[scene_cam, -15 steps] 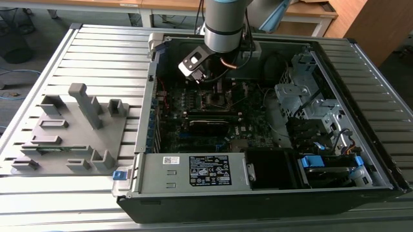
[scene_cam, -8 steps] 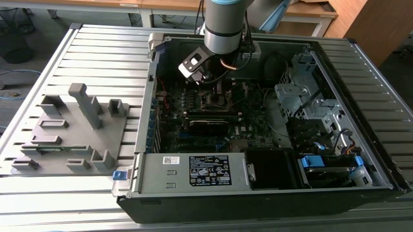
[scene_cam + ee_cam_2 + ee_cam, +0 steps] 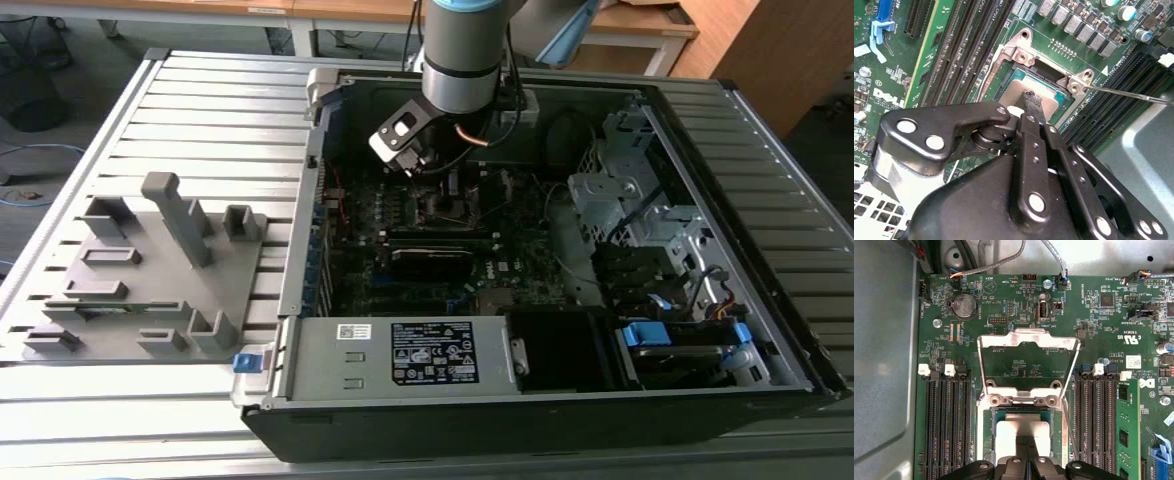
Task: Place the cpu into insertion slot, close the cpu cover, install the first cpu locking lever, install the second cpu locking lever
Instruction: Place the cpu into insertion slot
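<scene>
The cpu [image 3: 1016, 432] [image 3: 1015, 92], with a dull silver top, lies flat in the insertion slot [image 3: 986, 440] [image 3: 1019, 56] on the green motherboard. The cpu cover [image 3: 1026, 340], a silver frame with a square window, stands swung open on its hinge beyond the slot. A thin wire locking lever [image 3: 1134, 93] [image 3: 1069, 432] sticks out unlatched beside the slot. My gripper [image 3: 1031, 100] [image 3: 1027, 449] [image 3: 430, 165] hangs directly over the slot. Its black fingers are pressed together, and their tips [image 3: 1030, 96] rest on or just above the cpu's top.
Long black memory slots [image 3: 946, 425] [image 3: 1094, 420] flank the socket on both sides. The open computer case [image 3: 747, 110] has metal walls, drive bays and cables at the exterior view's right. A grey fixture tray [image 3: 147, 270] lies on the slatted table at the exterior view's left.
</scene>
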Motion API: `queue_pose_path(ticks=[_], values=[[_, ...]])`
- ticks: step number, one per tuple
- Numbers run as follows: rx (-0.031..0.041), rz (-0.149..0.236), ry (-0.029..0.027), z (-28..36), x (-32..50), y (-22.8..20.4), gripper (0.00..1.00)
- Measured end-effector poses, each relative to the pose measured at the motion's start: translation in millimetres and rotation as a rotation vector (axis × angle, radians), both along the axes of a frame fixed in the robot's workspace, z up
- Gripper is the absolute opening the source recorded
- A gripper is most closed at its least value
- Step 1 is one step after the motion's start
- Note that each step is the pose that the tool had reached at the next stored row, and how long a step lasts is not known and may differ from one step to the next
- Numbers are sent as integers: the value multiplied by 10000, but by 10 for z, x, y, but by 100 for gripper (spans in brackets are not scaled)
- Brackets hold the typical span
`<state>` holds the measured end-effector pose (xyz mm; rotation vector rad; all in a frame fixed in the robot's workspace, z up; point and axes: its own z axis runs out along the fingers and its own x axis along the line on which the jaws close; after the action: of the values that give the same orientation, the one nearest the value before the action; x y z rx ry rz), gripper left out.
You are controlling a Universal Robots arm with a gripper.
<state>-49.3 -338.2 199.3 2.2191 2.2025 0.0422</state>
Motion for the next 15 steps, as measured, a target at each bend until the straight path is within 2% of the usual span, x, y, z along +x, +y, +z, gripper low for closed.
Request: queue_pose_path(ticks=[15], values=[[2,0,-2,-6,0,0,11]])
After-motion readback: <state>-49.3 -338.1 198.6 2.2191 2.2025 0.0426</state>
